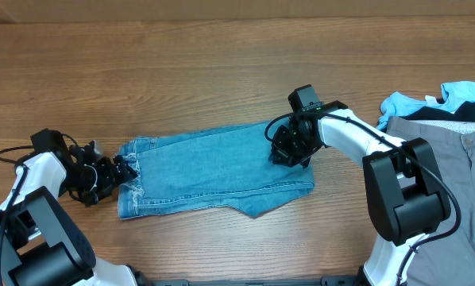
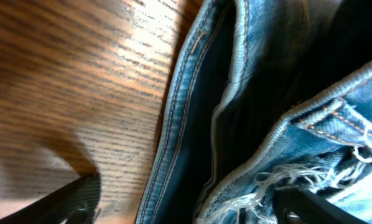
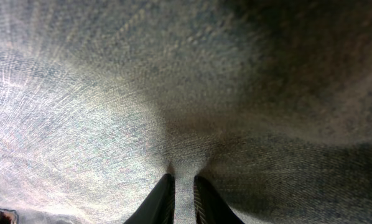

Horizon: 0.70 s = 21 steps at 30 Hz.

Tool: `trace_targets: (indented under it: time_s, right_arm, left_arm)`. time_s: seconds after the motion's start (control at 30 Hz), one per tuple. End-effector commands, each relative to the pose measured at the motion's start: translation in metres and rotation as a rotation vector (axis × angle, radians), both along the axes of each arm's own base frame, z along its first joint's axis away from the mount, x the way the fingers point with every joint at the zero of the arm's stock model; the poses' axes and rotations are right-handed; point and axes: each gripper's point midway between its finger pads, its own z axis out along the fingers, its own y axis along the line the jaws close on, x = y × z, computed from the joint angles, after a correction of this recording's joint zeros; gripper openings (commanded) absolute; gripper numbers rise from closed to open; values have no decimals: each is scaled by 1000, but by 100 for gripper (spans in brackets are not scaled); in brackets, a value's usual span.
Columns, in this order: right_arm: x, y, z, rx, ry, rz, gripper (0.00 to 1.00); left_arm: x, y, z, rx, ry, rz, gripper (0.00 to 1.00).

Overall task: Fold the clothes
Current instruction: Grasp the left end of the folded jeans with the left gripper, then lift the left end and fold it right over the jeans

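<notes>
Denim jeans (image 1: 214, 171) tight in the near-closed right gripper (image 3: 181, 188); left gripper (image 2: 192, 206) wide apart, fingertips at the frame's bottom edge.

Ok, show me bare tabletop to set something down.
Bare wooden table: the broad strip beyond the folded light-blue denim jeans; a smaller patch in front, between the arm bases. Crowded: the pile of grey, sky-blue and black garments at right, the left claw and right claw at the jeans' ends.
</notes>
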Motion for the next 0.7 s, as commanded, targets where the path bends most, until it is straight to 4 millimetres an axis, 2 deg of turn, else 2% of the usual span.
trace_targets:
  time_s: [0.0, 0.13, 0.2, 0.3, 0.4, 0.47, 0.57, 0.63, 0.67]
  right_arm:
    - [-2, -25, -27, -133, 15, -9, 16]
    - [-2, -25, -27, -133, 16, -9, 16]
    - [-2, -25, -27, -133, 16, -9, 16]
    - [-2, -25, -27, -133, 16, -9, 16]
    - [-2, -25, -27, -133, 16, -9, 16]
    - [-2, -25, -27, -133, 16, -9, 16]
    - [-3, -25, -27, -134, 19, -8, 16]
    - [-4, -25, -27, -135, 22, -8, 16]
    - [-4, -25, -27, -135, 23, -8, 16]
  left_arm:
    - [-27, -27, -44, -133, 106, -43, 82]
    - [-35, -42, -62, -210, 136, -91, 74]
    - [-39, -46, -70, -229, 165, -96, 74]
    - [-43, -49, -76, -241, 187, -97, 75]
    - [-44, -49, -76, -243, 190, -96, 66]
    - [-44, -49, -76, -242, 192, -96, 53]
    - [-45, -48, -75, -241, 200, -95, 17]
    - [-46, -46, -73, -235, 215, -95, 5]
    - [-45, -45, -71, -236, 218, -93, 4]
